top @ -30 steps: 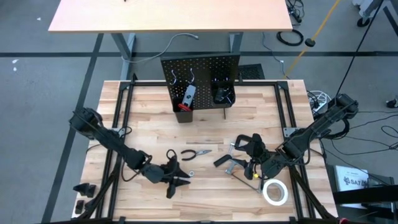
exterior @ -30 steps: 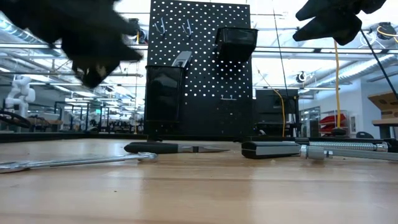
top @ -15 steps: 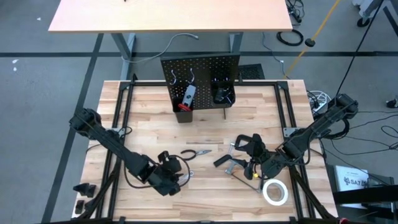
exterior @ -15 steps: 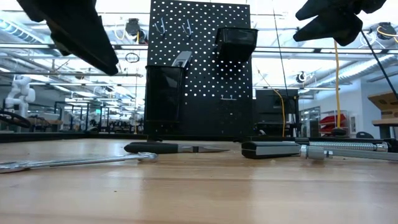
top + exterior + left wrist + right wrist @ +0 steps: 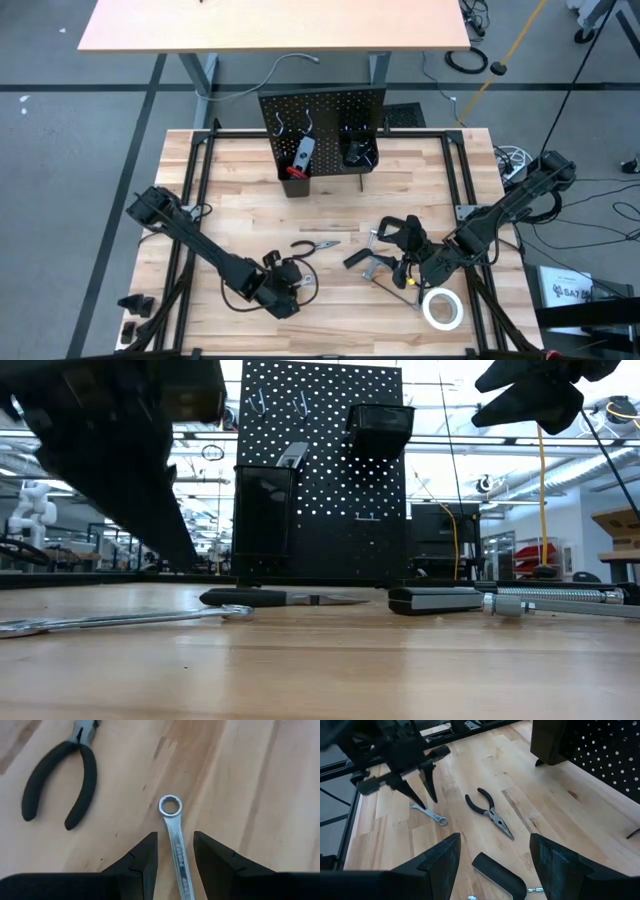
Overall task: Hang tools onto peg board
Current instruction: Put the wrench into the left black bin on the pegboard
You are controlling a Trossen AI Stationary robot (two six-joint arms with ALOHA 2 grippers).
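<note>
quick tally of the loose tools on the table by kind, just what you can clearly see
pliers: 1
wrench: 1, between the open left gripper's fingers
hacksaw: 1
clamp: 1
tape roll: 1
total: 5; more may hide under the right gripper

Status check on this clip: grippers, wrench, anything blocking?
Left gripper open, fingers straddling the silver wrench flat on the table, not gripped. Right gripper open, waiting above the hacksaw. Pliers alongside, clear of the wrench.
</note>
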